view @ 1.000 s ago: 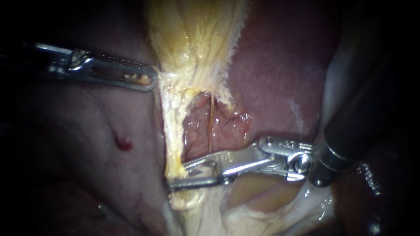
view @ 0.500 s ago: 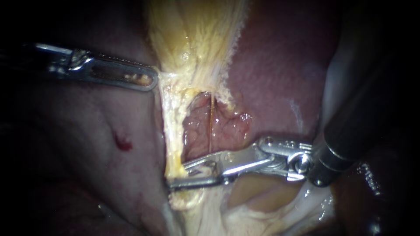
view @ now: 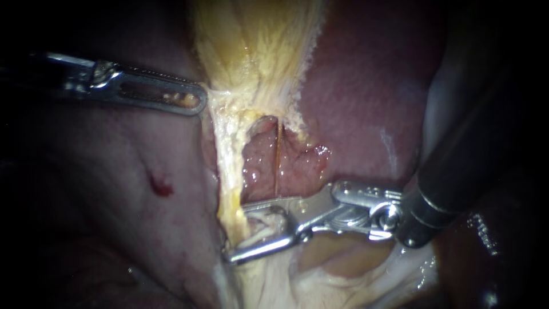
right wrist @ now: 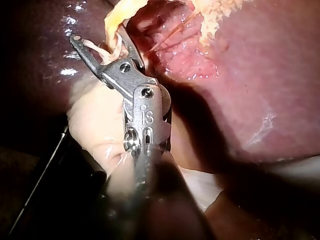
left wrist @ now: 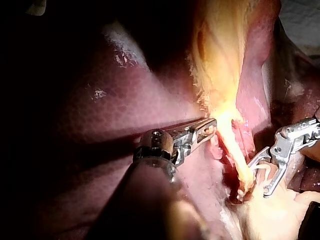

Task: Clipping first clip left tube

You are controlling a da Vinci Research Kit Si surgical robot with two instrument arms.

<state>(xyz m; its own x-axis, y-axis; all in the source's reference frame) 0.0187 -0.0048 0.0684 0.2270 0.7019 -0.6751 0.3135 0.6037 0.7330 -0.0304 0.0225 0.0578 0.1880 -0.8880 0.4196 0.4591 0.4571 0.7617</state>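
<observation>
The left tube [view: 227, 166] is a pale yellow strand that runs down from the gallbladder [view: 257, 40]. My right instrument [view: 237, 233] comes in from the right, and its open jaws stand on either side of the tube's lower end. A small whitish curved piece [view: 264, 220] lies between them; I cannot tell whether it is a clip. The right wrist view shows the same open jaws [right wrist: 99, 35] astride the strand. My left instrument [view: 194, 100] is shut on the yellow tissue at the gallbladder's edge and holds it to the left; it also shows in the left wrist view [left wrist: 207, 127].
A thin thread-like tube [view: 277, 160] crosses the raw red window to the right of the left tube. Liver [view: 366, 86] lies behind and around. A small red spot [view: 162, 187] marks the tissue on the left. Pale fatty tissue [view: 320, 274] lies under the right instrument.
The right instrument's jaws have spread wider around the tube, the lower jaw dropping. The left instrument has lifted slightly with its tissue, and the tube is stretched straighter.
</observation>
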